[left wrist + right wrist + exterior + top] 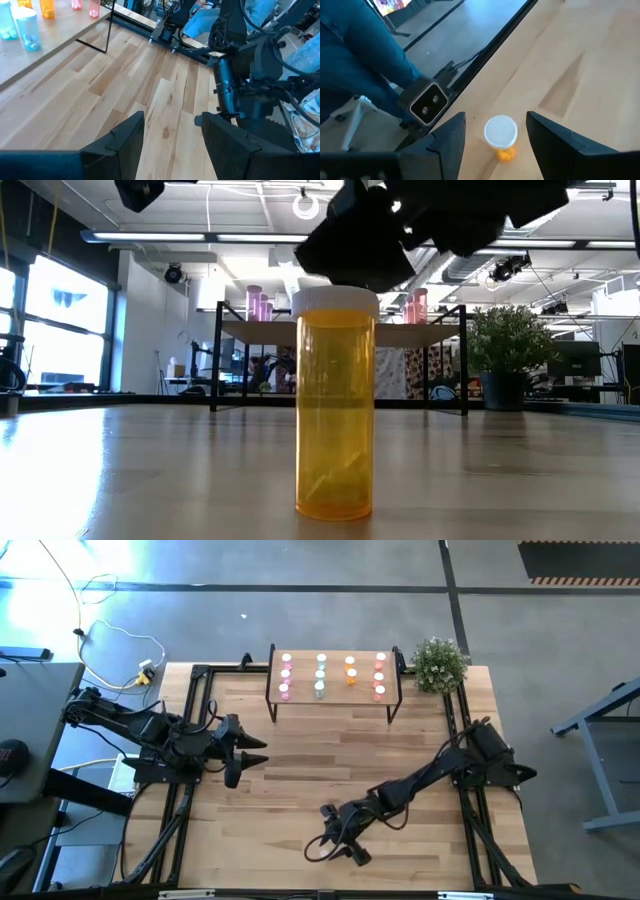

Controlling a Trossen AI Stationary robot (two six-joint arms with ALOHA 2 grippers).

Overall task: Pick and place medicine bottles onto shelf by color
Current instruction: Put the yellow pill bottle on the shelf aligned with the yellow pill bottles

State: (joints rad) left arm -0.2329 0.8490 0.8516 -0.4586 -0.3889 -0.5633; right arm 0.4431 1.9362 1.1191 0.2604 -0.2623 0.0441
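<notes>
An orange pill bottle (335, 405) with a white cap (501, 131) stands upright on its base on the wooden tabletop, near the near edge. My right gripper (495, 137) is open just above it, one finger on each side of the cap; it also shows in the high view (330, 837), where the bottle's cap can be seen between its fingers. The light-wood shelf (335, 690) stands at the far edge with rows of pink (285, 675), pale green (320, 675), orange (350, 670) and red-pink (380, 675) bottles. My left gripper (248, 752) is open and empty at the table's left.
A small potted plant (440, 662) stands to the right of the shelf. A small camera box (426, 102) sits at the table's near edge by the orange bottle. Black frame rails (190, 740) run along the table's sides. Bare wood lies between shelf and grippers.
</notes>
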